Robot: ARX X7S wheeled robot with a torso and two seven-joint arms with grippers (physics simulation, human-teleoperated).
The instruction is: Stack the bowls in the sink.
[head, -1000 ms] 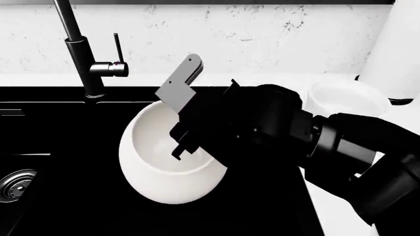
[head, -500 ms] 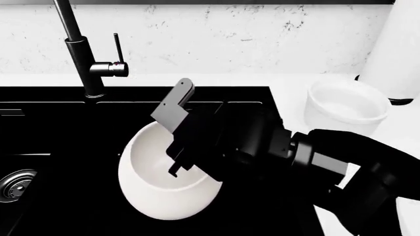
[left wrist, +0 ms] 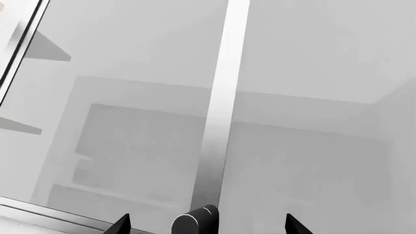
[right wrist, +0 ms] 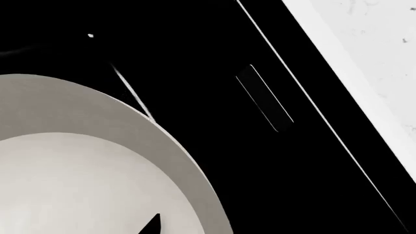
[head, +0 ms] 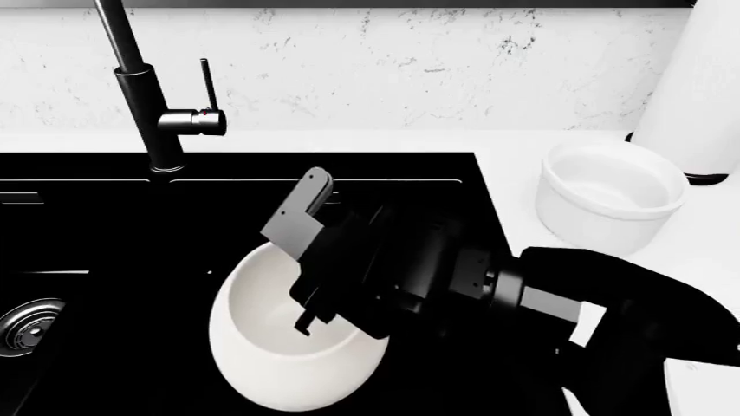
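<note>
1. No brand, label or readable writing shows in any view; a small red dot marks the faucet's (head: 151,95) side lever.
2. In the head view the large rounded bowl (head: 272,347) sits low in the black sink (head: 104,234), tilted with its opening toward the camera.
3. The right pincer (head: 307,290) reaches over that bowl's rim from the right. 1 grey finger (head: 295,212) stands outside above the rim and a dark finger hangs inside the cavity, so the rim lies between them; I cannot tell whether they are pressed onto the wall.
4. The smaller straight-sided bowl (head: 609,199) stands upright on the white counter (head: 509,143) right of the sink, well apart from the large bowl, just beside a tall white cylinder (head: 699,87) with a black base.
5. A round steel drain (head: 26,325) shows at the left edge of the head view only.
6. The right wrist view alone gives a close look at the large bowl's thick rim and pale inside (right wrist: 85,170), with a black fingertip (right wrist: 151,224) inside it, a slot-shaped opening (right wrist: 263,97) in the sink wall, and a strip of counter (right wrist: 370,53).
7. The left wrist view shows pale grey cabinet panels (left wrist: 130,146), a dark round-ended cylinder and 2 dark fingertips (left wrist: 120,225) of the left pincer (left wrist: 204,225), spread apart and holding nothing; this pincer is out of the head view.
</note>
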